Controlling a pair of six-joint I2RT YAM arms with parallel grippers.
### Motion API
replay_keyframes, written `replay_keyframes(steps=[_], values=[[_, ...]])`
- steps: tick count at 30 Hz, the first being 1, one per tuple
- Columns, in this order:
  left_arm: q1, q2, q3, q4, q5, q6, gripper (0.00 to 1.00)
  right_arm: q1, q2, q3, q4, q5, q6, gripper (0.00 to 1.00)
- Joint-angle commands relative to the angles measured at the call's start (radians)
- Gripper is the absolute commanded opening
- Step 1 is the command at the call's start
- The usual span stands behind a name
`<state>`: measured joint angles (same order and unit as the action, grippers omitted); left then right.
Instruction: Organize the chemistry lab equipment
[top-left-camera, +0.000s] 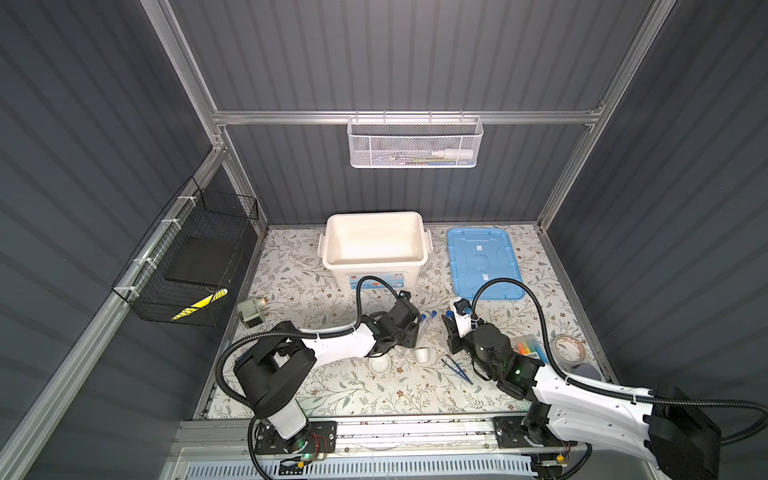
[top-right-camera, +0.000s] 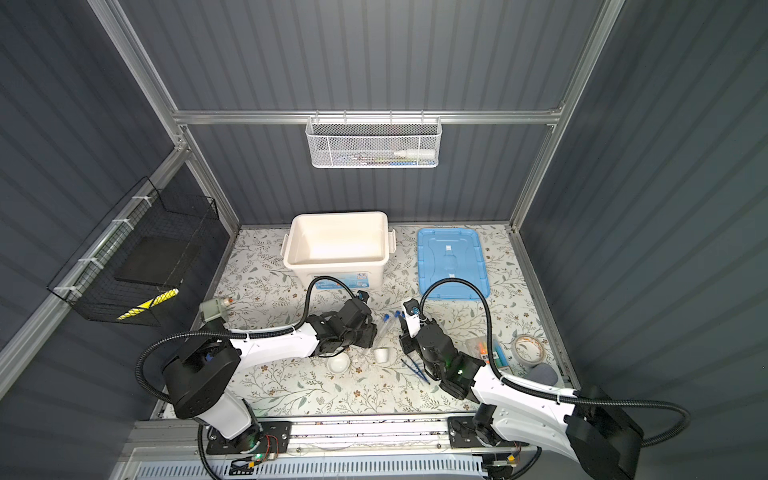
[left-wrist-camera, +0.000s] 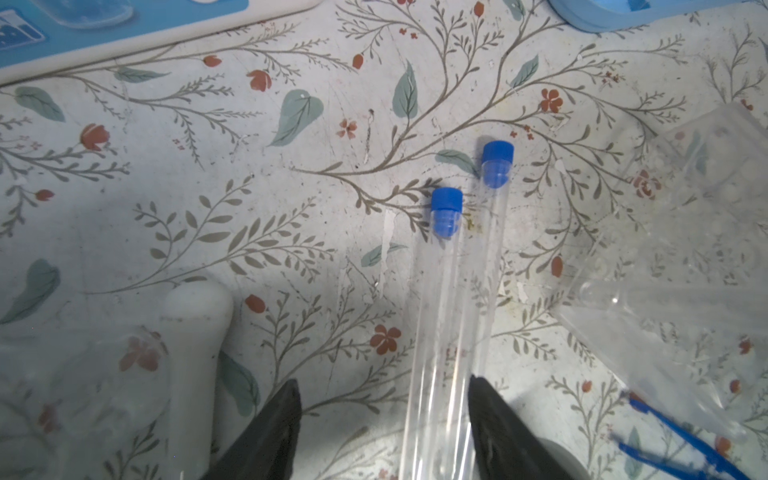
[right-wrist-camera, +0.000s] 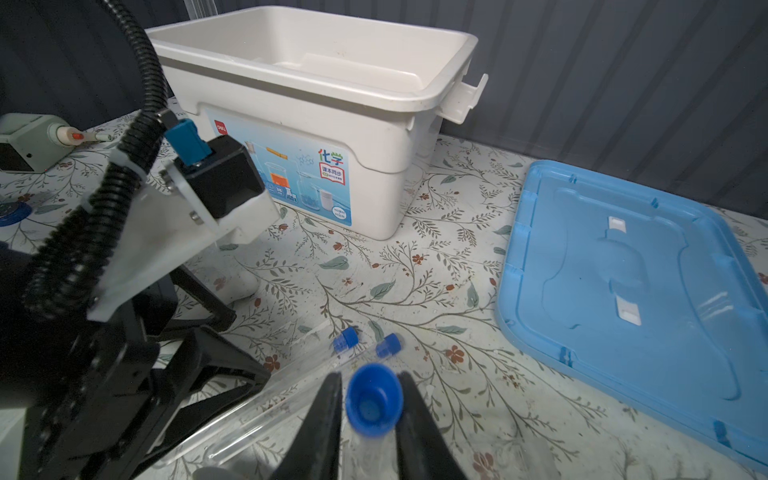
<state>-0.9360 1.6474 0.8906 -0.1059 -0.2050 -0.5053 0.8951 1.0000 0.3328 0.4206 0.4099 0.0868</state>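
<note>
Right jaws pinch blue-capped test tube (right-wrist-camera: 374, 401); left jaws wide, empty, over 2 lying tubes (left-wrist-camera: 435, 291); open mat (right-wrist-camera: 374, 270) toward bin (right-wrist-camera: 382, 137).

blue-capped clear test tubes (left-wrist-camera: 440, 299), white bin (right-wrist-camera: 374, 137), light-blue lid (right-wrist-camera: 602, 291), floral tabletop (left-wrist-camera: 249, 145)

2 test tubes (left-wrist-camera: 440, 311) are clear and glossy, with smooth blue plastic caps (left-wrist-camera: 446, 205). The storage box (right-wrist-camera: 374, 95) is smooth white plastic, its lid (right-wrist-camera: 623, 291) glossy blue plastic. The floral table covering (left-wrist-camera: 249, 166) looks matt and scuffed.
</note>
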Motion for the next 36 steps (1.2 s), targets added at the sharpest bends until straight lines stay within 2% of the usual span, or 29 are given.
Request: replay_keyframes(steps=[1, 10, 15, 22, 28, 32, 36], values=[[0.004, 0.025, -0.003, 0.014, 0.025, 0.010, 0.66, 0.005, -0.003, -0.002, -0.011, 0.016, 0.009, 0.26], [0.004, 0.032, 0.001, 0.014, 0.029, 0.014, 0.65, 0.005, -0.030, 0.000, -0.030, 0.026, 0.024, 0.28], [0.003, 0.047, 0.011, 0.011, 0.036, 0.017, 0.65, 0.005, -0.046, 0.012, -0.058, 0.042, 0.038, 0.46], [0.002, 0.062, 0.026, 0.000, 0.043, 0.024, 0.64, 0.004, -0.067, 0.034, -0.106, 0.058, 0.064, 0.61], [-0.001, 0.074, 0.040, -0.008, 0.049, 0.037, 0.63, -0.001, -0.115, 0.037, -0.124, 0.071, 0.088, 0.81], [-0.004, 0.081, 0.046, -0.008, 0.052, 0.049, 0.62, -0.013, -0.149, 0.078, -0.202, 0.061, 0.100, 0.93], [-0.004, 0.090, 0.051, -0.003, 0.061, 0.060, 0.60, -0.021, -0.185, 0.096, -0.232, 0.049, 0.102, 0.98]])
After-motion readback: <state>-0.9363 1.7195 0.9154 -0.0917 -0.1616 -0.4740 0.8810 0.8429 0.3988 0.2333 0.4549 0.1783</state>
